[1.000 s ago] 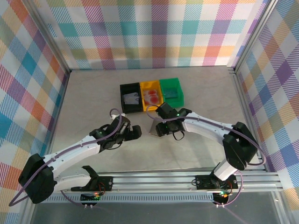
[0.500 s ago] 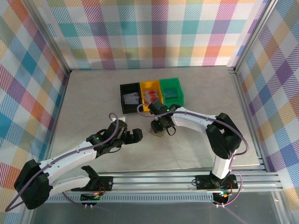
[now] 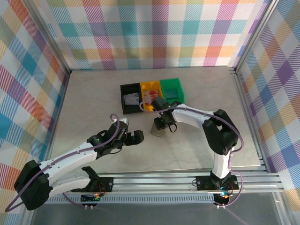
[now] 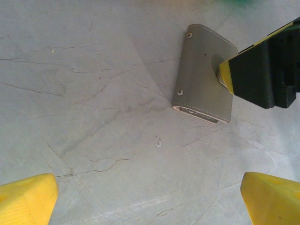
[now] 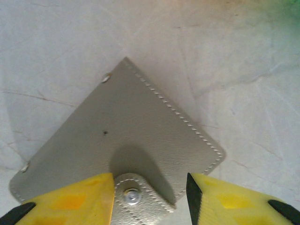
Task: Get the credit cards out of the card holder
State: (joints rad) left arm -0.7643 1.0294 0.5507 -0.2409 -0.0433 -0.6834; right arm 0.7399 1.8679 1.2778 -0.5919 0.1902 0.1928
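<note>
Desk centre, just nearside of bins: small grey-brown stitched leather card holder, folded shut, flat on pale marbled desk; snap tab at one edge.
R gripper: yellow jaws part-spread, straddling tab; contact w/ tab unclear.
L gripper: jaws spread wide, empty; left of holder, apart from it.
Far side: row of 3 plastic bins, side by side; black bin w/ greyish-white card; yellow bin w/ red-pink card; green bin w/ teal card.
</note>
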